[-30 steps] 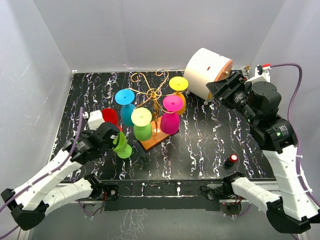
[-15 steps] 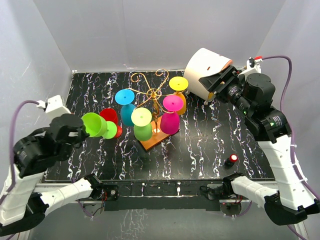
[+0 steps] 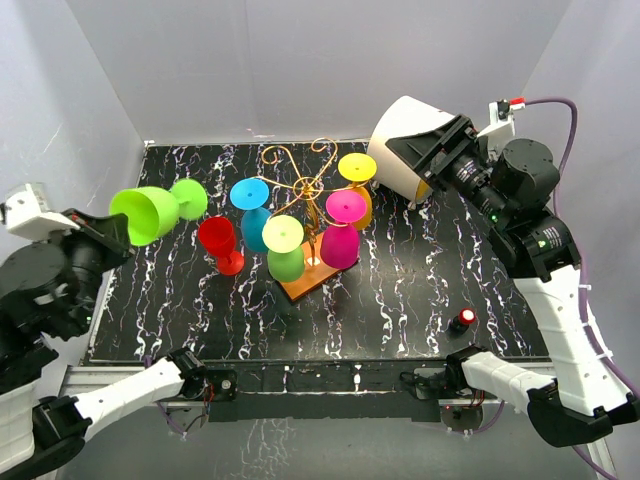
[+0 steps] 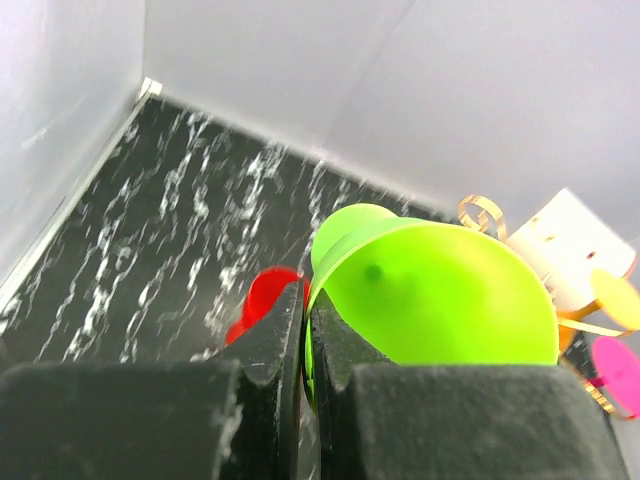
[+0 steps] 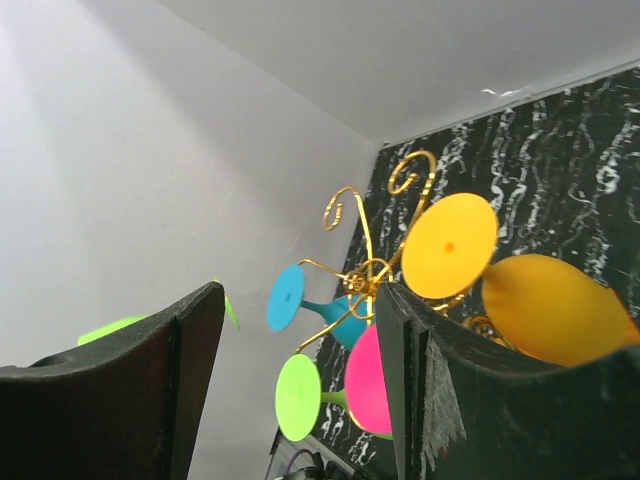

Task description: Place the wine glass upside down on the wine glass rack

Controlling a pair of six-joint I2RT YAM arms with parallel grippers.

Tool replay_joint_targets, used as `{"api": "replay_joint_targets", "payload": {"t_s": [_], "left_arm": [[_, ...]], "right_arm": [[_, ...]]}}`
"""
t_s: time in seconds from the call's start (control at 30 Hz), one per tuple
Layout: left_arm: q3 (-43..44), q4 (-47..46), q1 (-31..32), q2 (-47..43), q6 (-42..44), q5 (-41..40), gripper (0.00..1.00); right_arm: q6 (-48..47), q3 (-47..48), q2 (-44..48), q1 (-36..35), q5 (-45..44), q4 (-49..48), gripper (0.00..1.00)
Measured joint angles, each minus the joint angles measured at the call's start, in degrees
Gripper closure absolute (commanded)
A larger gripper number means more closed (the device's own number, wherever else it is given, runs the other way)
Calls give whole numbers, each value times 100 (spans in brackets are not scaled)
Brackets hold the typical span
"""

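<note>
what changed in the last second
The left gripper, shut on the lime green glass, raised it up and leftward; it now lies tipped sideways. The right gripper, open, edged slightly backward. The red glass and the loaded rack stayed put.

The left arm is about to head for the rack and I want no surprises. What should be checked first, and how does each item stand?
1. Grip: left gripper clamped on the lime glass: ok.
2. Orientation: lime glass inverted: not ok, it lies on its side.
3. Free spot on the wine glass rack: ok, rear scrolls bare.
4. Clearance over the red glass standing near the route: ok.
5. Other arm: right gripper open, empty, off the rack: ok.
</note>
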State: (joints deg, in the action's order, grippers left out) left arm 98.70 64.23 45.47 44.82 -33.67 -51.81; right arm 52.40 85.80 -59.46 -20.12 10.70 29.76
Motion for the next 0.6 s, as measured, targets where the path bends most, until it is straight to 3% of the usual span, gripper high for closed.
{"api": "replay_joint_targets", "payload": {"t_s": [0.27,0.47,0.6], "left_arm": [[-271,-2970,-2,-387,1556,577,100],[-560,-4380,-2,-188,1718,1528,100],[-855,-5112,-2,37,1609,2138,100]], "right_arm": [[323,-269,28,0,704,-1010,36],[756,-704,155,-57,896,-1851,36],[1073,-1110,271,-470,651,-2459,36]]}}
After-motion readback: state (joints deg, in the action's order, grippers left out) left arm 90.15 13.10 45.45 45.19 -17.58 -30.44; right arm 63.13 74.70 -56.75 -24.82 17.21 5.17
